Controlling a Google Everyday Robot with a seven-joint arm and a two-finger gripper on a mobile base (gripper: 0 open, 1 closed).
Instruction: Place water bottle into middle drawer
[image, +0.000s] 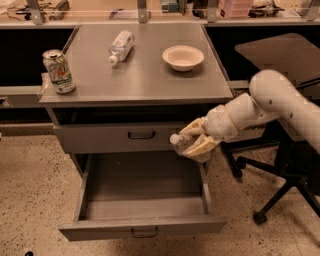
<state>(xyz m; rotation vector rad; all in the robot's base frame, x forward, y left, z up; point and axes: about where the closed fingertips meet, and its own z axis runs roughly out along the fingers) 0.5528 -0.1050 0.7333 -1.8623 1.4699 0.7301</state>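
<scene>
My gripper is shut on the water bottle, a clear bottle held sideways with its white cap pointing left. The cream fingers wrap the bottle's body and hide most of it. The bottle hangs just above the back right corner of the open middle drawer, in front of the shut drawer above it. The open drawer is a wide shallow grey tray with a small dark handle, and nothing lies in it.
On the cabinet top stand a soda can at the left, a stubby clear bottle lying down, and a white bowl. The upper drawer is shut. An office chair base stands at the right.
</scene>
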